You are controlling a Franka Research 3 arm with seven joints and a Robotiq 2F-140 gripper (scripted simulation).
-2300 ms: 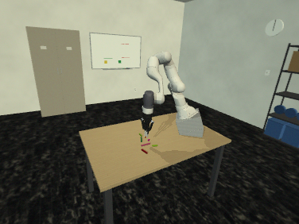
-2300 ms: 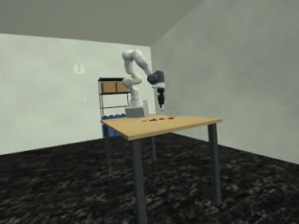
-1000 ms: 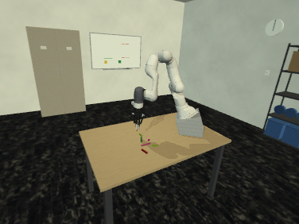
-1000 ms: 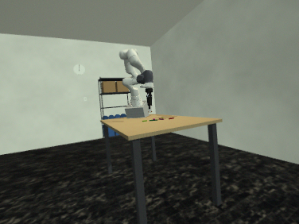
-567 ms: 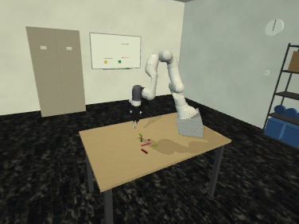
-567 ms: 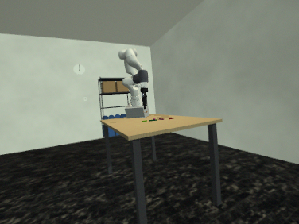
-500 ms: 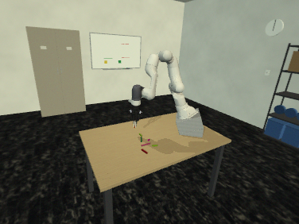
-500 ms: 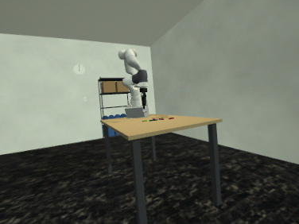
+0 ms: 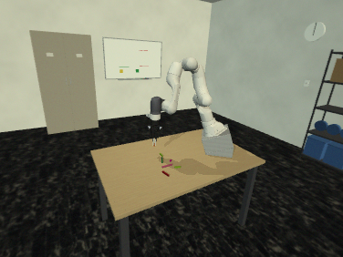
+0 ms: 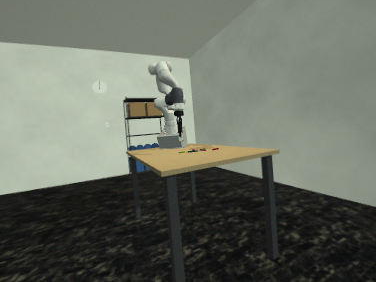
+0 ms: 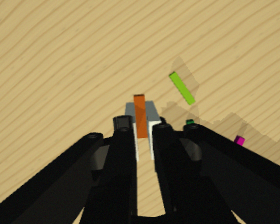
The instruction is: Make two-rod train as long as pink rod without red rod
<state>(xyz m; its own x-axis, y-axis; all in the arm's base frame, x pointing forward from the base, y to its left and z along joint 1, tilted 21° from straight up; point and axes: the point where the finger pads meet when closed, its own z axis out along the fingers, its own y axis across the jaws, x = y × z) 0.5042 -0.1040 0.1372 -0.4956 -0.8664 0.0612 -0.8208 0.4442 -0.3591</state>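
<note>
Claw (image 11: 143,136) pinched narrow on the orange rod (image 11: 140,115), held above the bench (image 9: 137,187) near its far-left edge. Lime rod (image 11: 181,87) lies flat just to the right. Pink rod (image 9: 167,166) and red rod (image 9: 165,173) lie mid-bench, well apart from the claw.

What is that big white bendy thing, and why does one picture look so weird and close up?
The white bendy thing is a robot arm standing on a wooden table. At its end is a black gripper, like a hand with two fingers. Two pictures look at the room from far away, from different sides. The weird close one comes from a camera on the arm's wrist, looking down past the black fingers. They are pinched shut on a small orange rod, held above the table. On the table lie more little coloured rods, such as a lime rod and a red rod. The robot is meant to line two rods up like a train.
</note>
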